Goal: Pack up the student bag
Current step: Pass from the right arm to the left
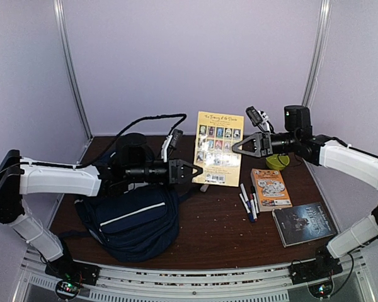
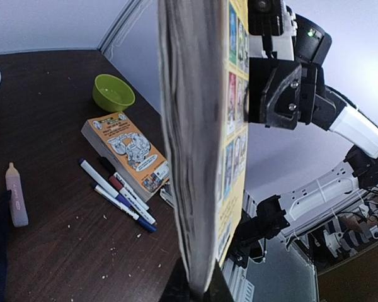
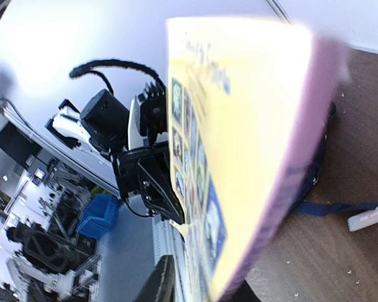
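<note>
Holding yellow book (image 1: 219, 148) upright, your left hand (image 1: 198, 171) clamps its left edge — right hand (image 1: 239, 146) at right edge, grip unclear. Just near-left of left hand lies student bag (image 1: 138, 220).

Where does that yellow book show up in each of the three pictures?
Top external: the yellow book stands upright at centre, cover facing the camera.
Left wrist: centre, seen edge-on, pages toward the camera.
Right wrist: fills the middle, yellow cover slanted.
Shared landmark: the dark wooden table, in all three.
</note>
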